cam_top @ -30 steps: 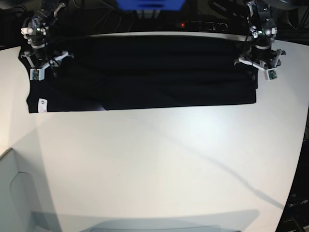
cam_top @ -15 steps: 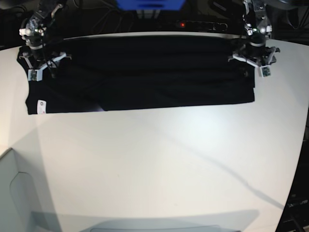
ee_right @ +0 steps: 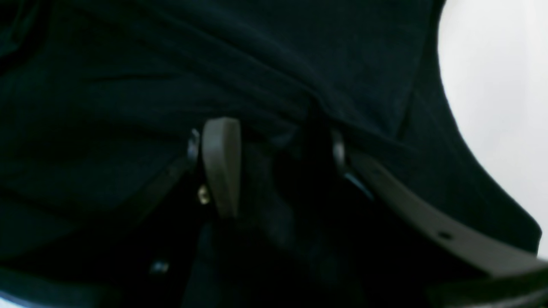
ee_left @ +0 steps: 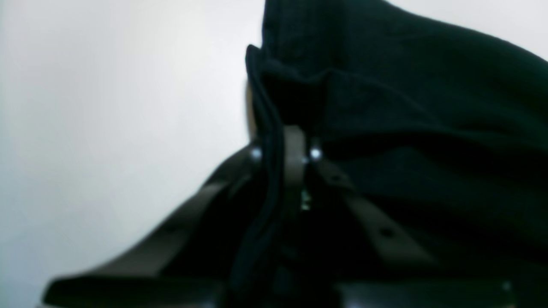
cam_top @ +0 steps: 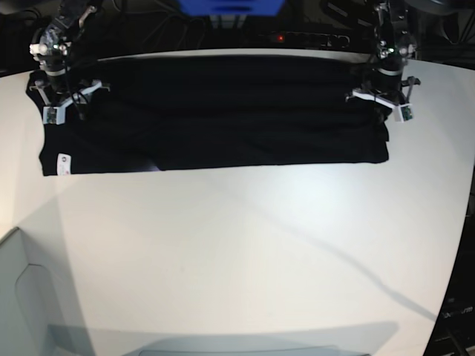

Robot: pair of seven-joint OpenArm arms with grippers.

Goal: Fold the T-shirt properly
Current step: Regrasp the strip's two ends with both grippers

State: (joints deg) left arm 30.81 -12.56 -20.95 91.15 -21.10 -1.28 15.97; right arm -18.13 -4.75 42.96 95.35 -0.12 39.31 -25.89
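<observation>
The black T-shirt [cam_top: 223, 111] lies in a long flat band across the far side of the white table [cam_top: 260, 259], its small white tag [cam_top: 64, 158] at the near left corner. My left gripper [cam_top: 380, 104] sits on the band's right end. In the left wrist view that gripper [ee_left: 282, 152] is shut on a raised fold of the T-shirt [ee_left: 428, 128]. My right gripper [cam_top: 59, 104] rests on the left end. In the right wrist view it [ee_right: 278, 162] stands open, with its fingers [ee_right: 220, 167] pressed down into the T-shirt [ee_right: 128, 85].
A blue object [cam_top: 230, 6], cables and dark equipment with a red light [cam_top: 280, 37] sit behind the table's far edge. A pale grey shape [cam_top: 22, 297] fills the near left corner. Bare table [ee_left: 107, 107] shows beside the shirt's right end.
My left gripper has shifted slightly inward over the shirt's right end and closed on a fold of cloth. The right gripper stays open and has barely moved.
</observation>
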